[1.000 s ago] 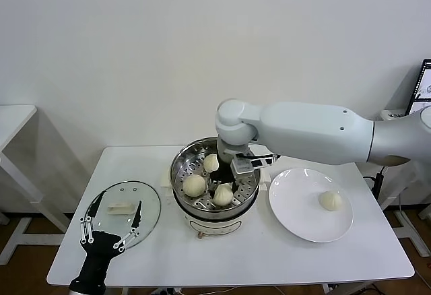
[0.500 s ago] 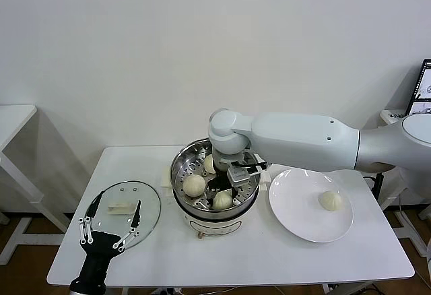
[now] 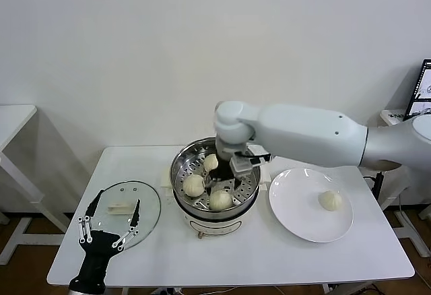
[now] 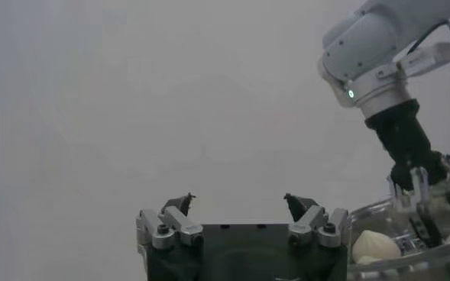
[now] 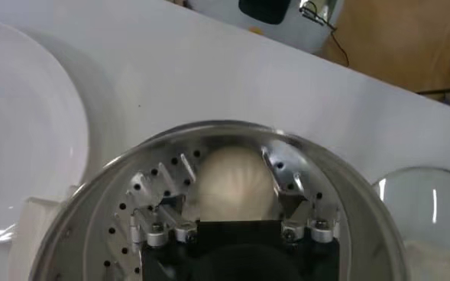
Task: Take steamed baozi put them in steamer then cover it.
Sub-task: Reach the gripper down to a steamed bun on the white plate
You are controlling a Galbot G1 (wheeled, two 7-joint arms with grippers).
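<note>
Buns: three sit in the steamer (image 3: 180,167); my right pincer (image 3: 217,182), open and empty, hovers there, away from the last bun (image 3: 330,200) on the plate (image 3: 296,221).

Centre frame, the round steel steamer (image 3: 214,188) holds three baozi (image 3: 194,185); glass lid (image 3: 124,213) lower left, flat plate (image 3: 296,211) right carrying one bun (image 3: 330,200).

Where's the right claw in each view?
Head: right claw inside the steamer, above the baozi.
Left wrist: far off, over the steamer, at.
Right wrist: its own claw, open around a baozi.
Shared landmark: the steamer.
</note>
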